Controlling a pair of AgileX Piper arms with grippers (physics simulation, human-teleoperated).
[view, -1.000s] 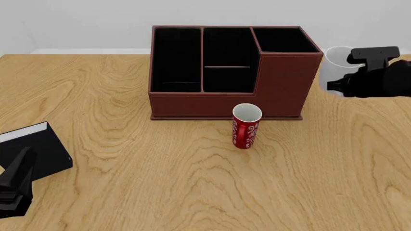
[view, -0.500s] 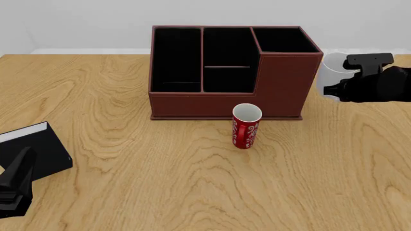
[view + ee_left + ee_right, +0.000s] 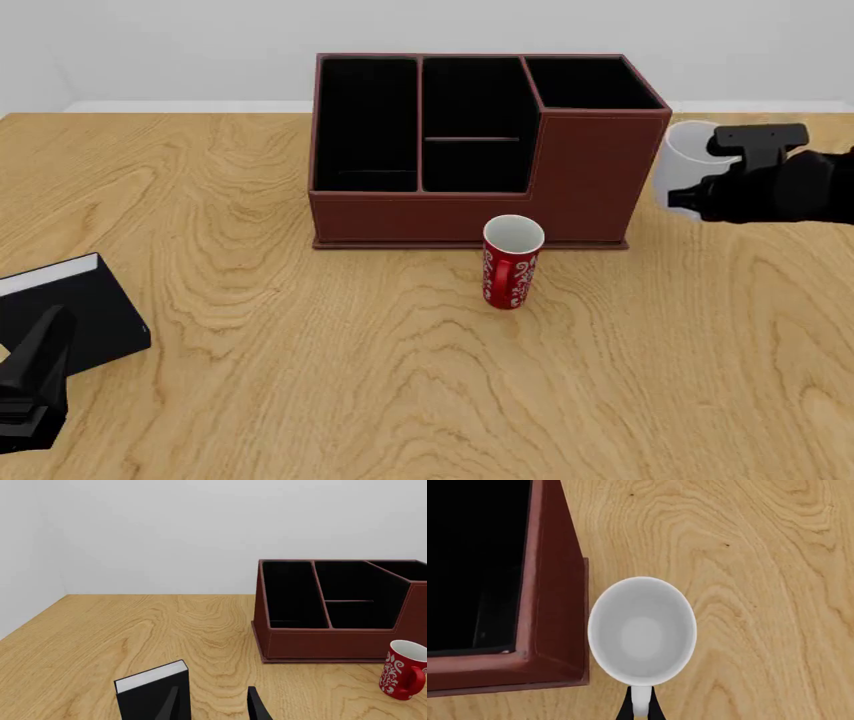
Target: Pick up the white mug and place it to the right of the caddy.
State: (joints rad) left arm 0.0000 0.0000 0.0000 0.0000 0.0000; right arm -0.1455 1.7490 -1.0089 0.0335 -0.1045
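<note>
The white mug [image 3: 683, 152] hangs just right of the caddy [image 3: 587, 170], a dark reddish-brown box with three black compartments. My right gripper [image 3: 697, 192] is shut on the mug's handle. In the right wrist view the mug [image 3: 642, 630] is upright and open end up. Its handle sits between my fingertips [image 3: 640, 707], and its rim is right beside the caddy's wall [image 3: 554, 605]. I cannot tell whether the mug rests on the table. My left gripper [image 3: 30, 385] is open and empty at the near left, also seen in the left wrist view [image 3: 213, 707].
A slim red cup with white patterns [image 3: 511, 262] stands in front of the caddy, also in the left wrist view [image 3: 403, 676]. A small black box with a white edge [image 3: 74, 310] lies beside my left gripper. The wooden table [image 3: 400, 380] reaches the back wall.
My right gripper has come down with the white mug and shifted slightly left toward the caddy's right wall. The left arm has not moved.
</note>
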